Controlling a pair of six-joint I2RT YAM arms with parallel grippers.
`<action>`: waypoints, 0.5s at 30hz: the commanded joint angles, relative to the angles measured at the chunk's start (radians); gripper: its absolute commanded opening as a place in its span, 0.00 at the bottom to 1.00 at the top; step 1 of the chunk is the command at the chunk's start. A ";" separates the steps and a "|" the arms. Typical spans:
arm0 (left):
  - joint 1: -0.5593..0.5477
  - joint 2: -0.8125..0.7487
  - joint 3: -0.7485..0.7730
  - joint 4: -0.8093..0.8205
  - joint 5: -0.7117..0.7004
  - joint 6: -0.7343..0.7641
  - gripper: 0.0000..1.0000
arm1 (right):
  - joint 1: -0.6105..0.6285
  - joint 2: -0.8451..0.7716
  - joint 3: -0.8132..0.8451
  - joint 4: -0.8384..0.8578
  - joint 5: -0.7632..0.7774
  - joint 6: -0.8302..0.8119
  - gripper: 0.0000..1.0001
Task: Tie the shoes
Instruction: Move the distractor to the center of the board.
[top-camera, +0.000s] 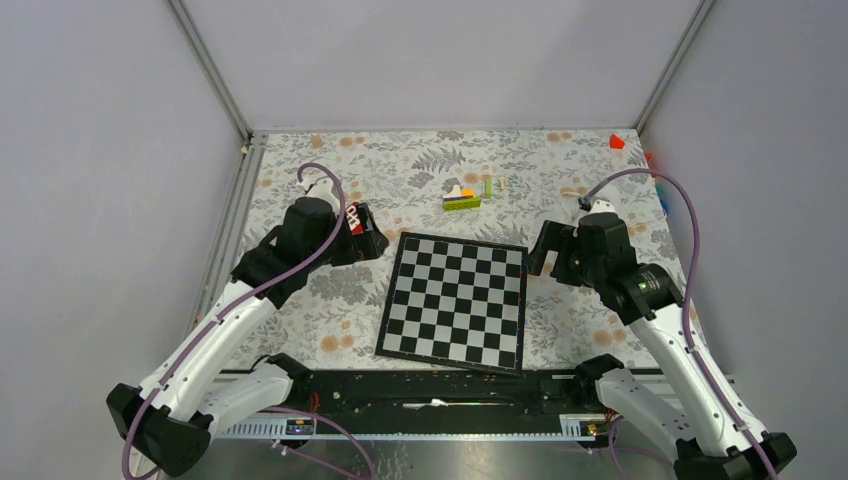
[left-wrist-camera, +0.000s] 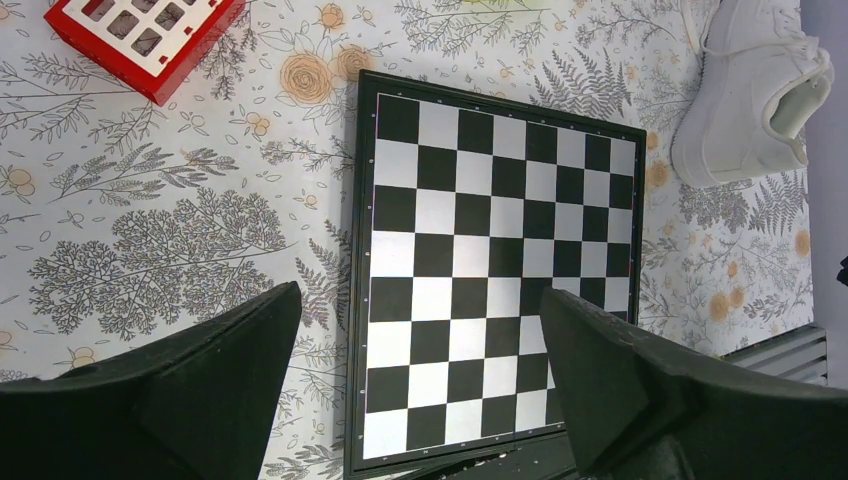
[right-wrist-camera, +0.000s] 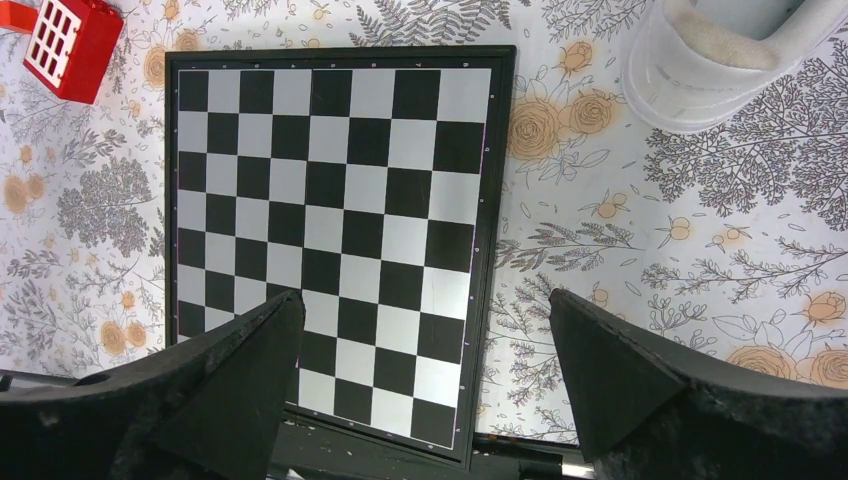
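Just off the far right corner of a chessboard (left-wrist-camera: 495, 260), a single all-white low-top sneaker (left-wrist-camera: 750, 100) is seen resting on its sole on the table. Its heel and padded collar are turned toward the robot's side. The toe is cut off at the top of both wrist views, so the long axis is judged to run away from the robot. Its white laces (left-wrist-camera: 745, 40) are glimpsed only at the frame edge, and whether they are knotted cannot be told. The upper looks like smooth leather-like material and the sole like thick rubber. In the overhead view the sneaker cannot be made out.

The right gripper (right-wrist-camera: 425, 305) is judged the nearer one, with the sneaker ahead of it and to its right. Its black wedge-shaped jaws are spread wide with nothing between them. The left gripper (left-wrist-camera: 420, 295) is likewise spread wide and empty, and the whole board lies between it and the sneaker.

The board is flat, glossy and black-rimmed. A tablecloth (right-wrist-camera: 620, 260) printed with ferns and orange roses covers the table. A red block (left-wrist-camera: 140, 35) with a white grid face lies off the board's far left corner.
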 joint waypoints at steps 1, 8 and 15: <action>0.004 -0.023 0.046 0.020 -0.024 0.001 0.99 | -0.004 -0.011 -0.011 0.005 0.003 -0.010 1.00; 0.005 -0.003 0.042 0.004 -0.008 -0.003 0.99 | -0.003 -0.036 -0.048 0.005 0.005 -0.002 1.00; 0.003 0.013 0.076 0.001 0.078 0.008 0.99 | -0.004 -0.065 -0.145 0.043 -0.025 0.056 1.00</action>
